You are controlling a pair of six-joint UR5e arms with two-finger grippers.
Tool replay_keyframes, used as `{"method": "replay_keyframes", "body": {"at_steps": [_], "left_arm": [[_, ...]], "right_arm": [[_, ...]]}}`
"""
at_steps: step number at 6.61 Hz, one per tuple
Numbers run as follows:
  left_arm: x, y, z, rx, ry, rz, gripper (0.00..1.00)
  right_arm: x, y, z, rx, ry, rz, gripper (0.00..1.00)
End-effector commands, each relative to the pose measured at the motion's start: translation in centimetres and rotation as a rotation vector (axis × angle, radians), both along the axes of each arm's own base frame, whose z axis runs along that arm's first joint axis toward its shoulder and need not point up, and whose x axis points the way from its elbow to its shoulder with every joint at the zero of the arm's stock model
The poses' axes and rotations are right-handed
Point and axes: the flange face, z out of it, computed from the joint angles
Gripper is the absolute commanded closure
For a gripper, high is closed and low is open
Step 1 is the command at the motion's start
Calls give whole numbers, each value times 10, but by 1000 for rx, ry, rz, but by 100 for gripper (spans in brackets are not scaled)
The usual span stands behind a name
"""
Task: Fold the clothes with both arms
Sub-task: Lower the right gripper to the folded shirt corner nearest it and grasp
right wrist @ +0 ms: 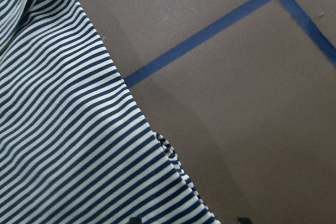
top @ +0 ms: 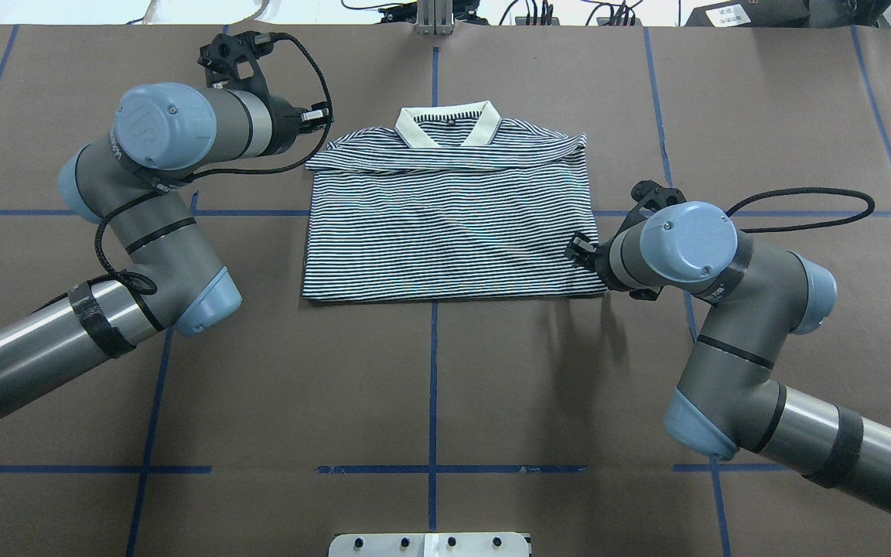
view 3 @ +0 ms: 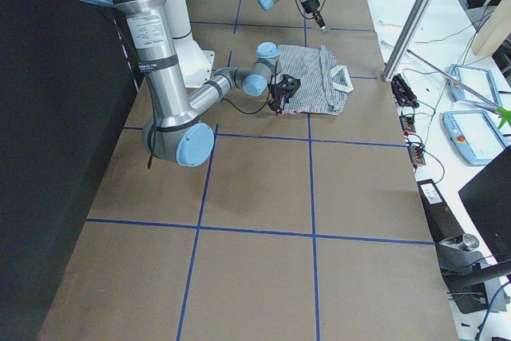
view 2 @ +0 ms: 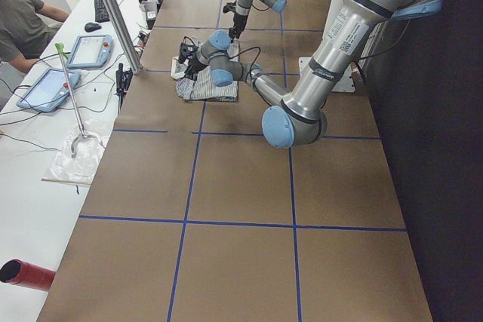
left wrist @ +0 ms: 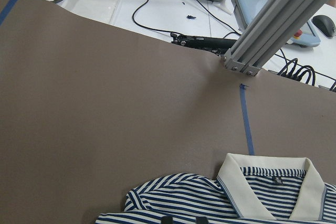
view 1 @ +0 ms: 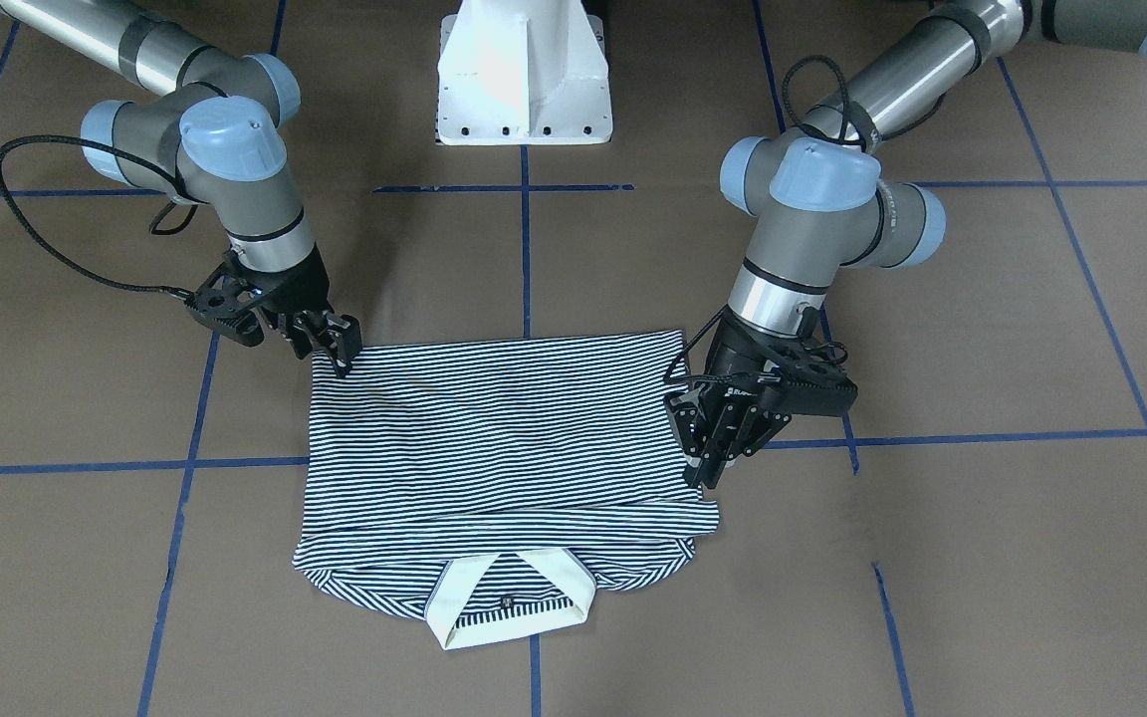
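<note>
Overhead reckoning: polo shirt (top: 445,224) lies flat mid-desk (top: 530,387), collar (top: 414,130) at 12 o'clock, hem edge straight at 6. Left gripper (view 1: 705,476) sits at the shirt's 10 o'clock shoulder edge, jaws narrow, tips close (grip on cloth not discernible). Right gripper (view 1: 340,360) sits at the 4 o'clock side edge, jaws wide, straddling it. Brown desk shows on every side, widest toward 9 and 3.
</note>
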Motion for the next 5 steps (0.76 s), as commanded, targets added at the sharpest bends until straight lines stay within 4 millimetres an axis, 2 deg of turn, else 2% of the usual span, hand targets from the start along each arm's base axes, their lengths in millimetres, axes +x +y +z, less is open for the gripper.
{"method": "replay_keyframes", "body": {"at_steps": [1, 2, 3, 5], "left_arm": [[0, 0, 1, -1, -1, -1, 73], [0, 0, 1, -1, -1, 1, 73], [0, 0, 1, -2, -2, -1, 73], [0, 1, 6, -6, -6, 1, 73]], "right_arm": [[-3, 2, 5, -2, 11, -1, 38], [-3, 2, 7, -4, 14, -2, 54], [-2, 3, 9, -4, 15, -3, 97], [4, 7, 12, -4, 15, -3, 100]]}}
